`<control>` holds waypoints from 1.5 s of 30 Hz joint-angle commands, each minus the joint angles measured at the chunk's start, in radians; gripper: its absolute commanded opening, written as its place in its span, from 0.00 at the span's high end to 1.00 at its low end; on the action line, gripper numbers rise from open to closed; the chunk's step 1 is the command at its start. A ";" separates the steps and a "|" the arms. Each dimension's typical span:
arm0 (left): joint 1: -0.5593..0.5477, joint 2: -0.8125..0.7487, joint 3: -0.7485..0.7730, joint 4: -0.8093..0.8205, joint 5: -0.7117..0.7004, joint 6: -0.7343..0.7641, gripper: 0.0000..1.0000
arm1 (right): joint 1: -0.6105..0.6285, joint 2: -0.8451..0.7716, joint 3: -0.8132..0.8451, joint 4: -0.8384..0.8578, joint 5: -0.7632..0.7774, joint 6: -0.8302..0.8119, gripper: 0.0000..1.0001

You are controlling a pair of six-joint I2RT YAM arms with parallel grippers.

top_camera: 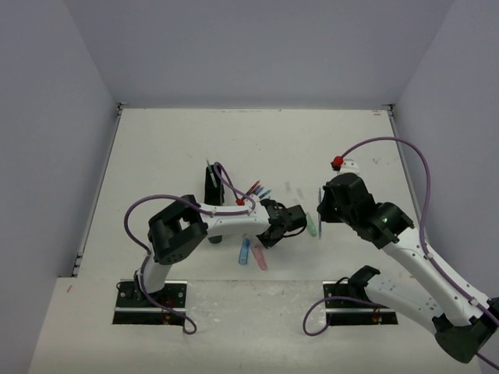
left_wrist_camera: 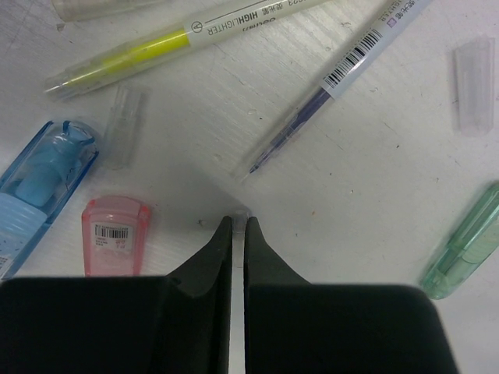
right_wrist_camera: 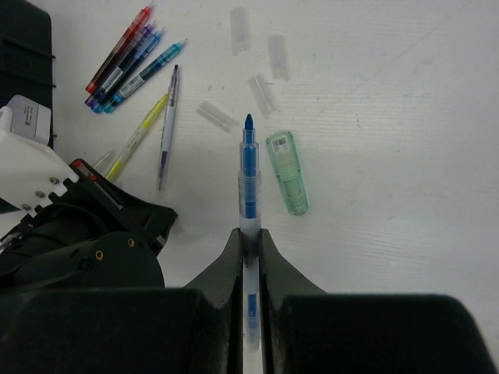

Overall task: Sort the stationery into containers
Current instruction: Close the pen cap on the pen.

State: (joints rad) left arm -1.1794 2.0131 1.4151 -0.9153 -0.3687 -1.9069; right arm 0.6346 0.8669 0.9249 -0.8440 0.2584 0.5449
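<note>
While blue pen (right_wrist_camera: 249, 171) sits pinched between right fingers (right_wrist_camera: 222, 273), tip pointing away, green piece (right_wrist_camera: 287, 173) lies just beside on tabletop (top_camera: 312, 140). Other pens (right_wrist_camera: 129, 58) near black organiser (top_camera: 212, 187). Left fingers (left_wrist_camera: 210, 257) pressed together, near pink piece (left_wrist_camera: 115, 243).

- Left arm (top_camera: 226, 222): low over the worktop, reaching right; left gripper (left_wrist_camera: 238, 226) pressed closed.
- Right arm (top_camera: 413, 257): angled inward; right gripper (right_wrist_camera: 249, 238) clamping blue pen (right_wrist_camera: 249, 171).

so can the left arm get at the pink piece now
Probably yes: the pink piece lies close beside the left pincer, nothing over it. The pincer is shut, so it must open first.
</note>
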 commanded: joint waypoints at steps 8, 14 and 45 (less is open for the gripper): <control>-0.071 -0.287 -0.069 -0.007 -0.209 0.163 1.00 | -0.004 -0.079 -0.018 0.095 -0.170 -0.032 1.00; -0.052 -0.624 -0.210 0.583 -0.427 1.043 1.00 | -0.004 -0.283 -0.154 0.383 -0.542 -0.082 1.00; 0.083 -0.927 -0.413 1.208 0.239 1.393 1.00 | 0.125 -0.314 -0.182 0.700 -0.607 -0.062 1.00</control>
State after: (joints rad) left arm -1.1053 1.0855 0.9924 0.2398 -0.1333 -0.5377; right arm 0.7540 0.5739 0.7055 -0.1577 -0.3837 0.5038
